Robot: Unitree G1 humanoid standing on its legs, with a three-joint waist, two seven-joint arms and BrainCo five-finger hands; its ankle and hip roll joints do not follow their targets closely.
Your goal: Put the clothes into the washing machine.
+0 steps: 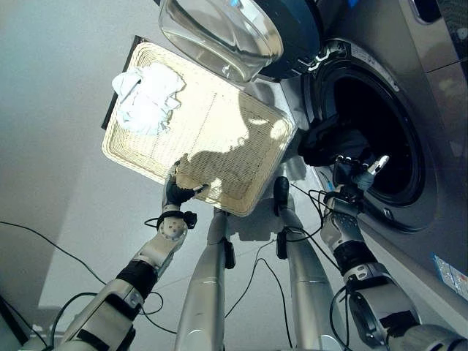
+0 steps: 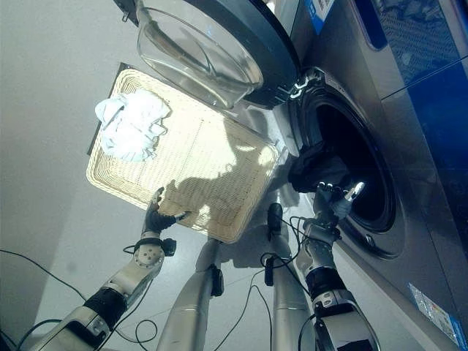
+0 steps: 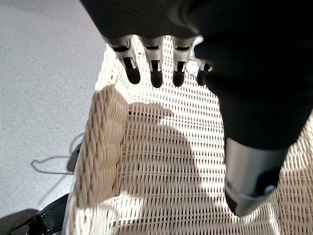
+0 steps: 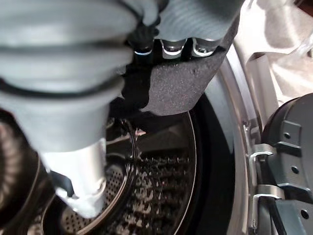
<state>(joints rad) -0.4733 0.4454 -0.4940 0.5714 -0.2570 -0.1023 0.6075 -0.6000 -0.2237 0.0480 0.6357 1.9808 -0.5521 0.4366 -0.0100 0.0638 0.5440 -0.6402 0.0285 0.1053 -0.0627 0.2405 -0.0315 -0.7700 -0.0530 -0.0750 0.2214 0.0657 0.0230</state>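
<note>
Dark garment [image 1: 333, 142]: black, matte, faintly speckled fabric, bunched into a soft lump. It hangs at the mouth of the washing machine [image 1: 431, 95], draped over the lower left edge of the opening, directly above and in front of the right hand [image 1: 356, 175]. In the right wrist view the fingers [image 4: 168, 46] are spread open against the cloth [image 4: 176, 85], so this hand is touching the garment but not gripping it.

White garment [image 1: 148, 97]: pale, crumpled, with soft folds. It lies in the far corner of the basket [image 1: 241, 139], well beyond the left hand [image 1: 179, 191], and nothing touches it.

Washing machine: front-loading, grey metal body, round opening. Past the right hand, the drum [image 4: 146, 196] shows perforated metal with a grid of small holes. The only item at the opening is the dark garment. The door [image 1: 219, 33] stands swung open above the basket, with a clear domed glass bowl in a dark ring.

Basket: shallow, rectangular, woven of cream wicker with a thick braided rim [image 3: 102, 147]; it rests on the grey floor [image 1: 51, 110]. It holds the white garment only.

Left hand: it sits at the near rim of the basket, fingers [image 3: 155, 73] held straight over the woven bottom, open and holding nothing.
</note>
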